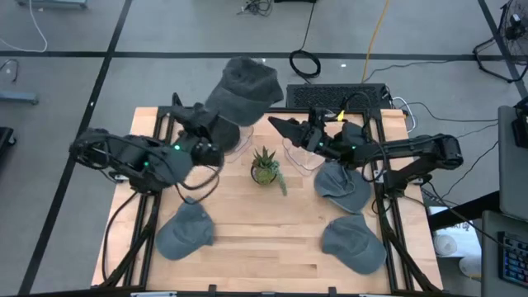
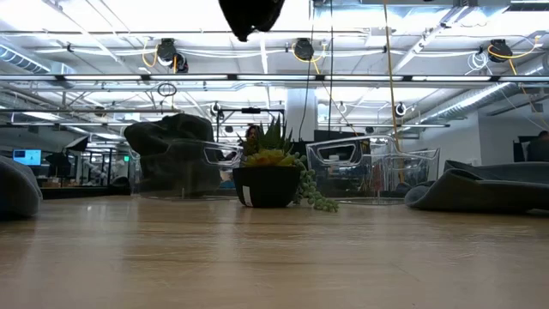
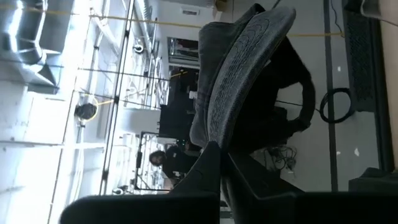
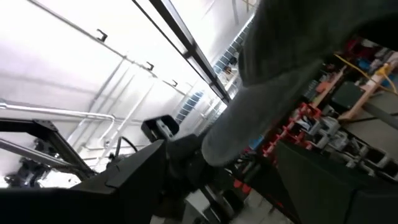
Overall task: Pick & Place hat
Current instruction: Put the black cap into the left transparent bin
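Wooden table [image 1: 264, 235] with potted succulent [image 1: 265, 167] and three grey caps [image 1: 185, 230].

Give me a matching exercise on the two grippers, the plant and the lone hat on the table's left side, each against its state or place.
1 left gripper
2 right gripper
3 potted plant
4 left-side hat

A standing at the table's centre
B open
C lying flat on the wood
D shut on the raised hat

Pairs: 1-D, 2-B, 3-A, 4-C

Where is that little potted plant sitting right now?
In the high view the potted plant stands mid-table, between the two arms, with a grey hat lying to its right.
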